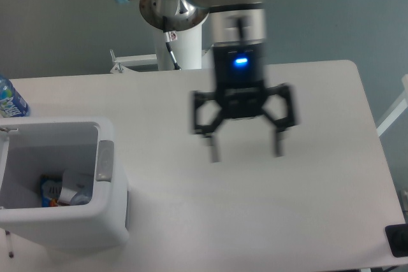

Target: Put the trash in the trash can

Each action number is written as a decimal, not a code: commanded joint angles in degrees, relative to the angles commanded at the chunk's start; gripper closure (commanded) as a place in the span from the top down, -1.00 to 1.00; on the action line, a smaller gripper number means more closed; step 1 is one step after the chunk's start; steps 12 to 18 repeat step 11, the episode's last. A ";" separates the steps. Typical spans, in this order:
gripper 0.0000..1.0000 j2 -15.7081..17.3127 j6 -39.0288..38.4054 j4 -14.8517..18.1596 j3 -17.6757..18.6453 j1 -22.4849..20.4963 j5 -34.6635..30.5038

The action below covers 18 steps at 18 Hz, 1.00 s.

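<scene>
Trash lies inside the white trash can: you can see the clear bottle there; the carton is not clearly visible. Your gripper hangs empty above mid-table, fingers spread wide. Judging by this, little remains.

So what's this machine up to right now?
A robot arm is tidying trash into the white trash can at the table's left corner. A clear bottle and a colorful packet lie inside it. The gripper hangs over the middle of the table, blurred by motion, jaws spread wide and holding nothing. A blue-labelled bottle stands behind the can.
</scene>
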<state>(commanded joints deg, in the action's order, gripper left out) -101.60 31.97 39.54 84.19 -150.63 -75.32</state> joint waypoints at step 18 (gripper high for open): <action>1.00 6.24 30.43 13.62 3.61 -10.90 -3.34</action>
